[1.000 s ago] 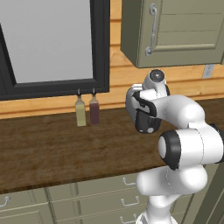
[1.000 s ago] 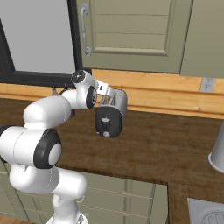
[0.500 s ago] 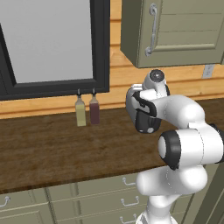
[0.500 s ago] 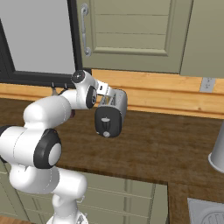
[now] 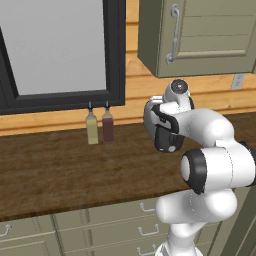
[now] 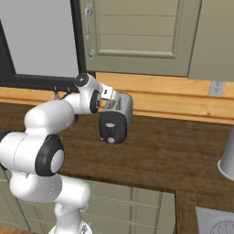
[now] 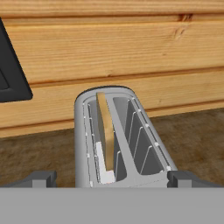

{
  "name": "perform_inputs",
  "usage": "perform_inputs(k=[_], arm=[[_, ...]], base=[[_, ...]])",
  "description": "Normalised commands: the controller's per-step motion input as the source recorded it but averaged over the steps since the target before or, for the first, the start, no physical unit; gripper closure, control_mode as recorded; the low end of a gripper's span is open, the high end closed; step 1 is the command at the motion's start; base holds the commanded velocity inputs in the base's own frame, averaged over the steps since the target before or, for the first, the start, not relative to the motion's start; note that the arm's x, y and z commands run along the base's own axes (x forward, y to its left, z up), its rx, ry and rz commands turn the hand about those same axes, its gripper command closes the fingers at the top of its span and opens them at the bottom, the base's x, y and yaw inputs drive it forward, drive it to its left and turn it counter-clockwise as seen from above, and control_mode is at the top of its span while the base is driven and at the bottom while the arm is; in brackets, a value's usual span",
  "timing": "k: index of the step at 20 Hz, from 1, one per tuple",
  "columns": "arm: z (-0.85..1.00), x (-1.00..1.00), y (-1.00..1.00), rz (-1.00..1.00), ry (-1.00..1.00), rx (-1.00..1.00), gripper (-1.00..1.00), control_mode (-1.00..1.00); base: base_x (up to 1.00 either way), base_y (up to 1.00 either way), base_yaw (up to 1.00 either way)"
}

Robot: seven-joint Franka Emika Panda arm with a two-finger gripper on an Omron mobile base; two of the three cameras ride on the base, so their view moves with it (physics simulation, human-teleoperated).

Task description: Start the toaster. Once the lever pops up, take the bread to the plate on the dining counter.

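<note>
One toaster (image 6: 116, 119), one bread (image 7: 106, 131) slice, two bottles (image 5: 99, 126).

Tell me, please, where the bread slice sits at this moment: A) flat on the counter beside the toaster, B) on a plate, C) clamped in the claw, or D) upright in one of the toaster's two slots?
D: in the hand view the bread stands on edge in the left-hand slot of the toaster, while the other slot holds nothing.

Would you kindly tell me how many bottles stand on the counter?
2: a yellowish bottle and a dark red bottle, side by side below the window. The arm may hide others.
</note>
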Motion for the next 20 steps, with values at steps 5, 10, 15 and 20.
perform_inputs(k=[5,10,15,20], arm=[[0.00,0.00,0.00,0.00,0.00,0.00,-1.00,-1.00],[0.00,0.03,0.00,0.00,0.00,0.00,-1.00,-1.00],[-0.03,0.11,0.00,0.01,0.00,0.00,-1.00,-1.00],[-0.08,0.18,0.00,0.02,0.00,0.00,-1.00,-1.00]], base=[[0.00,0.00,0.00],[0.00,0.00,0.00],[0.00,0.00,0.00],[0.00,0.00,0.00]])
